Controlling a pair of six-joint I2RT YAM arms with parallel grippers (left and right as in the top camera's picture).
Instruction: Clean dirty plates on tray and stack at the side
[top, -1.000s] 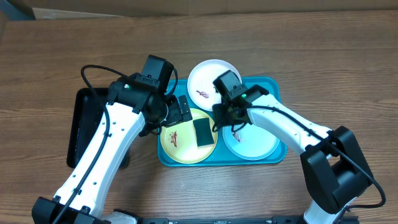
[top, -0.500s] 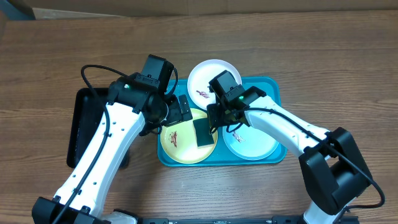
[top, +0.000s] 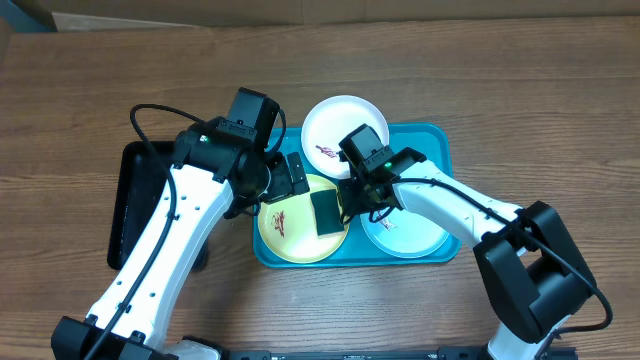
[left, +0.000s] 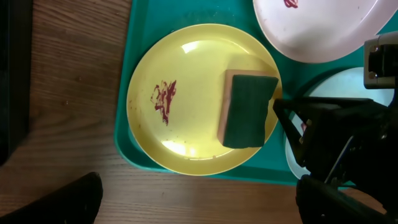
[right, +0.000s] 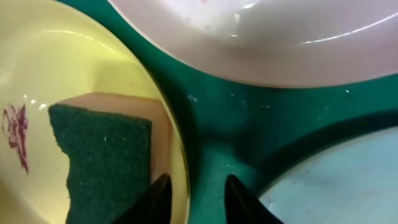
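Right arm (top: 445, 203) covers much of the mint plate (top: 412, 238).

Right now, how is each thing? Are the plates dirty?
Tray: holds all three plates.
Yellow plate: red smear, sponge on it.
White plate: red smear, overhangs tray's rim.
Mint plate: partly hidden by right arm.
Sponge: lying flat, green side up.
Left gripper: open, empty.
Right gripper: slightly open at yellow plate's rim.

No text, label, brand, number or sign can be read on anything in these views.
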